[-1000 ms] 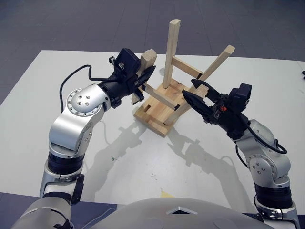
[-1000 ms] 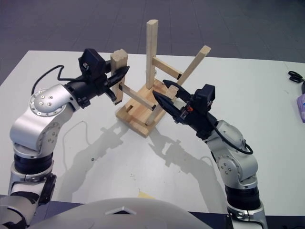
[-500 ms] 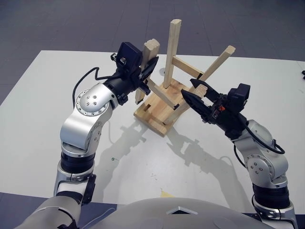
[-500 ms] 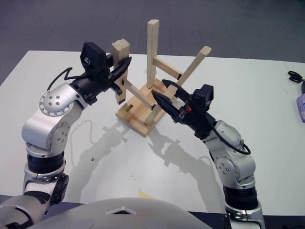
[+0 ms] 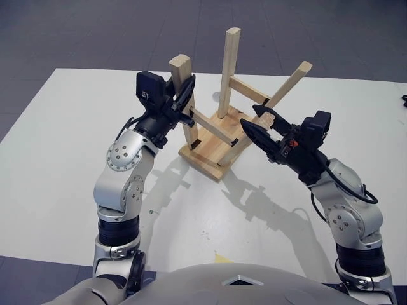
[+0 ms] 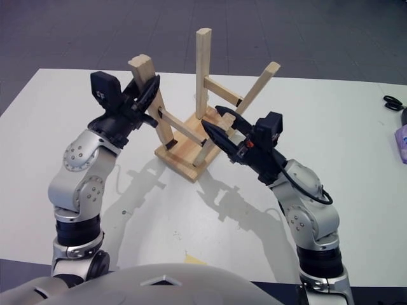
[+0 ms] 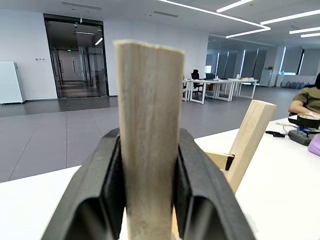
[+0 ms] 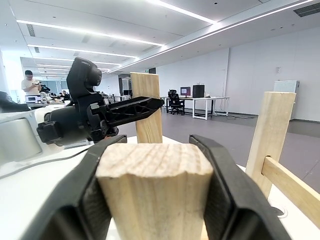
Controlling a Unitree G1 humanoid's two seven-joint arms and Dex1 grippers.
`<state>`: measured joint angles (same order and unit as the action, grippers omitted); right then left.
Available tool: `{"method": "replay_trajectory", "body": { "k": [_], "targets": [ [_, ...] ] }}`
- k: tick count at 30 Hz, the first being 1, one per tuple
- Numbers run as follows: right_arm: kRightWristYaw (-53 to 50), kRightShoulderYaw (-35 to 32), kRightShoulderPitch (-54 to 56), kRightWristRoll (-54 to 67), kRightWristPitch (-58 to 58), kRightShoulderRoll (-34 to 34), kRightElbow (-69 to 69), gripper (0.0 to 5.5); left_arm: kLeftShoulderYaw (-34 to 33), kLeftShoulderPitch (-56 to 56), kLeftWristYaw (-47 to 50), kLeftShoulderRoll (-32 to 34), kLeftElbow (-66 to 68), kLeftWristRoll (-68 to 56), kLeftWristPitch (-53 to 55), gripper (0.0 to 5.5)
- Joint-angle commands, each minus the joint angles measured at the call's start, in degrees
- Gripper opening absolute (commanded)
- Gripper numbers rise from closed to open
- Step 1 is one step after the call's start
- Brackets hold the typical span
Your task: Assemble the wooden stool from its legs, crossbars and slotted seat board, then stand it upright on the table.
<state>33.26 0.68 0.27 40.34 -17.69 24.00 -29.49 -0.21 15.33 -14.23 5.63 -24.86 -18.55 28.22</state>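
The left gripper (image 5: 186,100) is closed around the upper half of the leftmost leg (image 5: 180,67), both fingers (image 7: 102,185) flat against its sides. Below that hand the stool lies upside down, its slotted seat board (image 5: 206,159) resting tilted on the table (image 5: 63,127). A crossbar (image 5: 213,126) runs from the held leg towards the right hand, past an upright leg (image 5: 230,63) between the two hands. The right gripper (image 5: 257,121) is clamped on the end of a shorter leg (image 8: 155,170), and a slanted leg (image 5: 292,79) leans away beyond it. The bare wood looks stiff, light and not slippery. The joints seem loose, so holding mid-leg near the crossbars seems best. The only receptacles are the board's slots, which take the leg ends.
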Motion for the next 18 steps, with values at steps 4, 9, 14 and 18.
{"method": "replay_trajectory", "body": {
  "k": [4,9,14,18],
  "targets": [
    [-0.3,2.7,-3.5,-0.8,-7.4,1.6,5.2,2.09,-1.0,0.8,2.4,-4.3,4.8,-2.7,-1.0,1.04],
    [-0.6,2.9,-3.2,-0.2,-7.9,1.5,4.8,2.09,1.2,0.3,0.5,-2.2,5.7,-0.3,-3.2,1.04],
    [-0.7,2.5,-3.1,-0.1,-8.0,1.7,4.8,2.09,4.1,-1.6,-3.0,1.2,3.9,0.2,-2.8,1.04],
    [-0.9,2.5,-3.2,-0.3,-7.8,1.5,4.8,2.09,6.7,-3.5,-5.0,3.3,2.2,0.3,-3.0,1.04]
  ]
}}
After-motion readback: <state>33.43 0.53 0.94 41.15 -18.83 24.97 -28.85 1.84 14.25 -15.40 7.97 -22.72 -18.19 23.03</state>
